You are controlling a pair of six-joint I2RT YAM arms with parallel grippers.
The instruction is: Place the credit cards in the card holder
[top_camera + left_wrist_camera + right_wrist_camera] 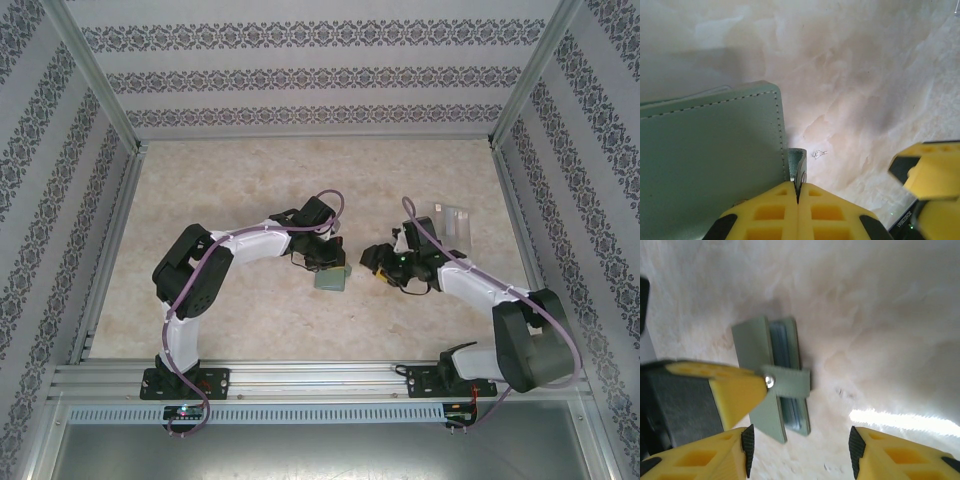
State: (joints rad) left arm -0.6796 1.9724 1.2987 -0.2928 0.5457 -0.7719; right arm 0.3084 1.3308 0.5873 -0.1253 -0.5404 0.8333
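Yellow fingers of the left gripper (798, 194) sit closest to the lens in the left wrist view, pressed together with no gap between them, and pinched in that seam is the little snap tab (799, 167) of the card holder (710, 160). From that pinch the sage-green case spreads to the left, its stitched edge running up beside the tab, with the pale marbled table (855, 75) beyond it. In the right wrist view the right gripper (801, 452) has its two yellow fingers well apart with nothing between them, hovering just short of the holder. There the case is slightly parted, and pale grey-blue layers show between its green flaps; whether these are cards or inner pockets cannot be told. The tab's metal snap (769, 382) lies right at the tip of the left gripper's finger. Whether the case rests on the table or is raised just off it is not clear. From above, the holder lies near the middle of the table, directly under the left gripper, with the right gripper just beside it on the right, the two facing each other. Farther out, behind the right arm's wrist, a clear plastic tray lies flat on the table, apart from the holder. Patterned walls (300, 80) close in the table on three sides.
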